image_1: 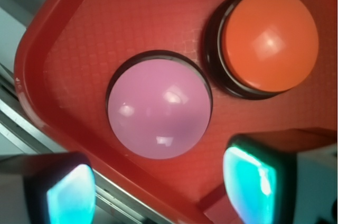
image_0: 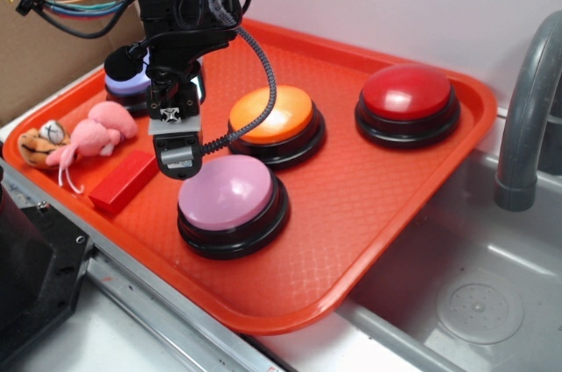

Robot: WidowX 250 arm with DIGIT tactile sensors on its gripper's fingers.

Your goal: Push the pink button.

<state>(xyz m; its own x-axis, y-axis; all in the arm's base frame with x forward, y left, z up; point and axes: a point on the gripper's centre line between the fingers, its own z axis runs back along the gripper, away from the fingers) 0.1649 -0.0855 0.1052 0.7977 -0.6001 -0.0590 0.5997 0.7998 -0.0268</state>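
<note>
The pink button [image_0: 230, 196] is placed on the front part of the orange tray [image_0: 378, 214], near the front rim, and its pale pink dome is not covered by anything. Just behind it, almost touching at the black bases, the orange button [image_0: 274, 118] is seen, and the red button [image_0: 408, 102] is well apart at the far right of the tray. The gripper [image_0: 178, 160] is held above the tray just beside the left rear edge of the pink cap, so the dome lies to the front and right of the tip in the exterior view. In the wrist view the pink button [image_1: 159, 108] is seen above and between the two fingertips [image_1: 248, 182], which are spread apart with nothing between them. No contact with the cap is shown yet. It is judged that a short shift toward the centre of the dome is needed, and then a straight descent. If the tip is lowered where it is now, only the sloping edge would probably be met and a slip could follow. Further left, a red block [image_0: 123, 181] and a small pink plush toy [image_0: 95, 135] are lying, clear of the path
</note>
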